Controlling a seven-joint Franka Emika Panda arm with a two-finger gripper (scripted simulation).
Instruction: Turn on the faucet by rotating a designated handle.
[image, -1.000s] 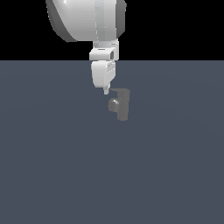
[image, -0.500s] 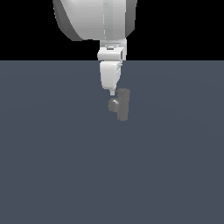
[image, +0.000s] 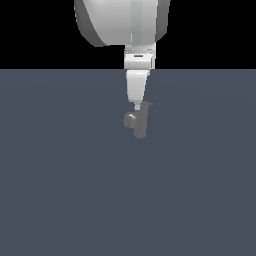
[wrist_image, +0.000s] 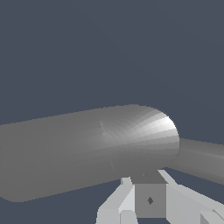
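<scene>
Tool (image: 136, 106): white tapered end of Panda arm, pointing straight down; tip at or just above faucet top, contact not clear. Fingers (wrist_image: 117, 202) appeared apart in wrist view w/ a grey block between.

Small dull grey metal faucet (image: 139, 121): upright cylindrical body on dark blue-grey surface (image: 60, 190), directly below tool. Rounded spout stub toward exterior view's left.

Thin grey lever handle (image: 147, 104): at faucet top, just beside tool tip toward exterior view's right; long axis approx. horizontal.
</scene>
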